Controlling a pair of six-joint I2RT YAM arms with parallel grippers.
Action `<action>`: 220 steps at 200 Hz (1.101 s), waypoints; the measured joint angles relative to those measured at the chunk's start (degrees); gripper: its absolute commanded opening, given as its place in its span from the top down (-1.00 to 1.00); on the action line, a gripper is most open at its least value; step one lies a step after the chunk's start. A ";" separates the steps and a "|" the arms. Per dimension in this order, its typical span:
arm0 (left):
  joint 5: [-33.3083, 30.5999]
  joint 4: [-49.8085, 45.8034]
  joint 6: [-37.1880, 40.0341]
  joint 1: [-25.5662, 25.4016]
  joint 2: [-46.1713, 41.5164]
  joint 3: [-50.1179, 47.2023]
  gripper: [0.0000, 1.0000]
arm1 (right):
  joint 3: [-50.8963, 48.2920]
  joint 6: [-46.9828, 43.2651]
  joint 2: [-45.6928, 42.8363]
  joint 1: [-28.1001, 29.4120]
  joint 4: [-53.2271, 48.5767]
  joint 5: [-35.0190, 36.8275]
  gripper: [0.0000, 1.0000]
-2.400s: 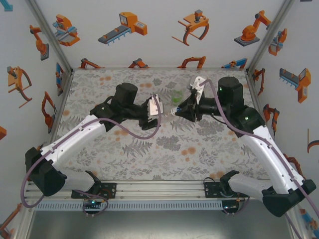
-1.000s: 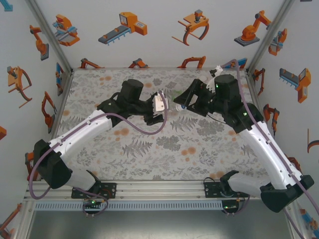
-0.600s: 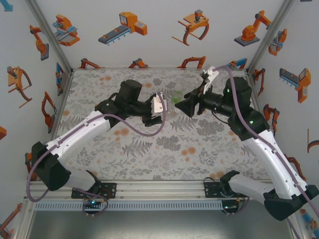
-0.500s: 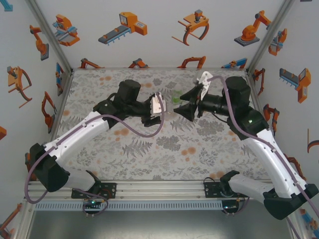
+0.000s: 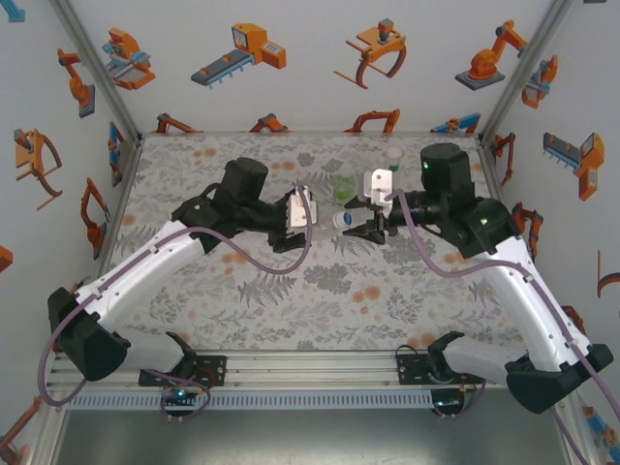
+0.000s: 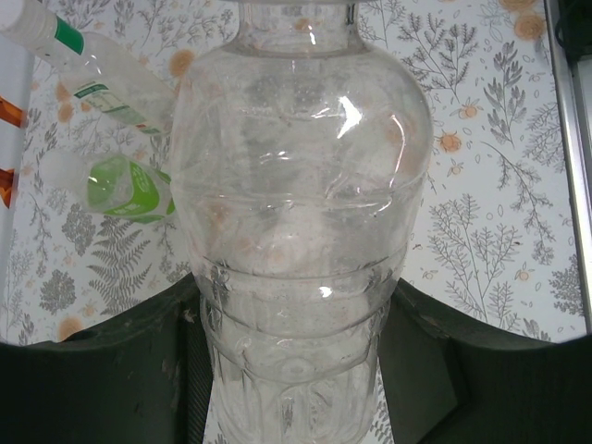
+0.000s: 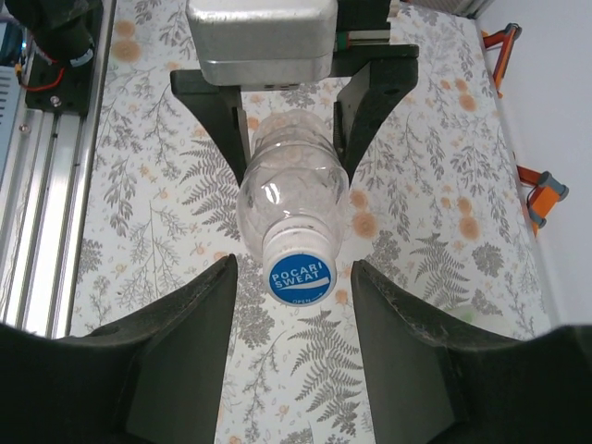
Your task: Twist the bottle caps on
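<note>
Both arms wear glossy white shells on their long links, with chunky matte-black housings at every joint. On the left arm [image 5: 145,266] and the right arm [image 5: 528,295] a purple cable [image 5: 276,272] runs outside the shell in loose loops, and small green lights glow on the black joints. Black bases [image 5: 82,349] sit along the table's front edge in the overhead view. Each wrist carries a white boxy camera block [image 5: 297,208] with rounded corners. The left gripper [image 6: 296,287] has broad matte-black fingers [image 6: 102,370], faintly scuffed. The right gripper [image 7: 291,268] has fingers of the same shape, smooth, dark and wedge-like.
</note>
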 measured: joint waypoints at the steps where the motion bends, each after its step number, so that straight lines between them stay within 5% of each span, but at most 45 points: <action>1: 0.00 -0.04 0.00 0.00 0.00 0.00 1.00 | 0.00 -0.02 0.00 0.00 0.00 0.02 0.06; 160: 0.13 -0.44 0.00 0.00 -0.04 -0.13 1.00 | -0.57 0.22 -0.02 0.07 0.76 -0.13 0.39; 194: 0.13 0.50 -0.24 0.02 -0.09 -0.85 1.00 | -1.73 8.90 -0.35 0.07 2.93 1.49 0.51; 220: -0.35 1.33 -0.70 0.00 0.07 -1.53 1.00 | -4.17 23.87 -1.36 0.04 6.75 5.44 0.67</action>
